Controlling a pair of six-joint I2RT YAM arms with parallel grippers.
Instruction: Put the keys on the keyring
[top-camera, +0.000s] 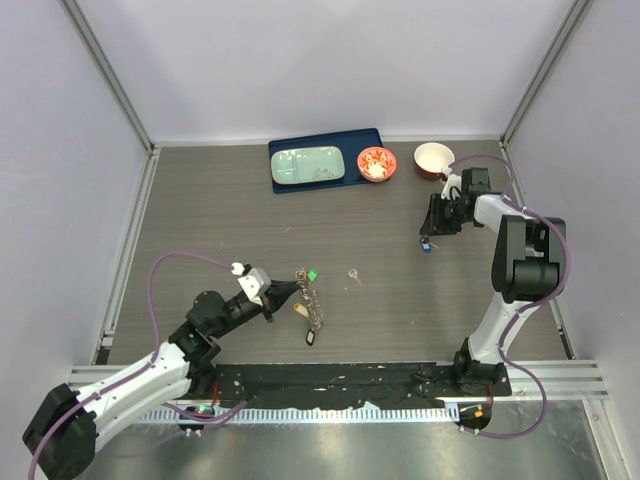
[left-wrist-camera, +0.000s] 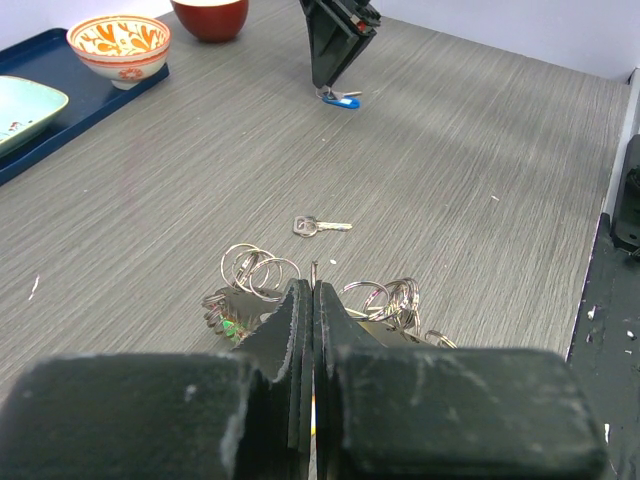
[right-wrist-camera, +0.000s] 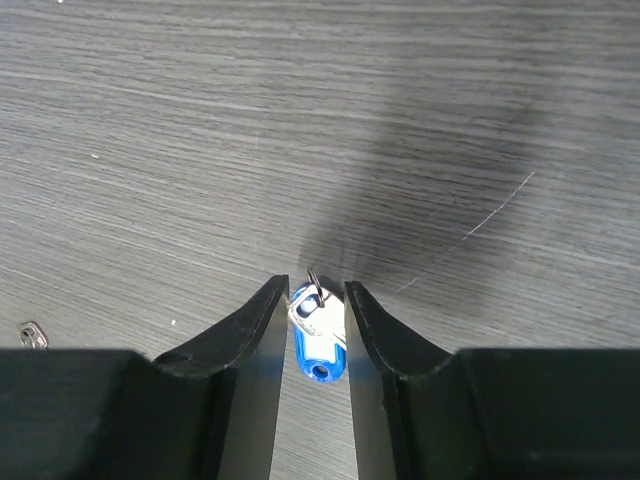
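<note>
Silver loops of the keyring (left-wrist-camera: 262, 272) are lying at the very tips of the left gripper (left-wrist-camera: 312, 290), whose fingers are pressing flat together. A plain key (left-wrist-camera: 320, 226) is resting farther ahead of it. The right gripper (right-wrist-camera: 315, 290) is pinching the blue-headed key (right-wrist-camera: 318, 345) between its fingers.

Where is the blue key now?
Top view, right side of the table: the blue key lies between the jaws of the right gripper, near side of the red bowl.
</note>
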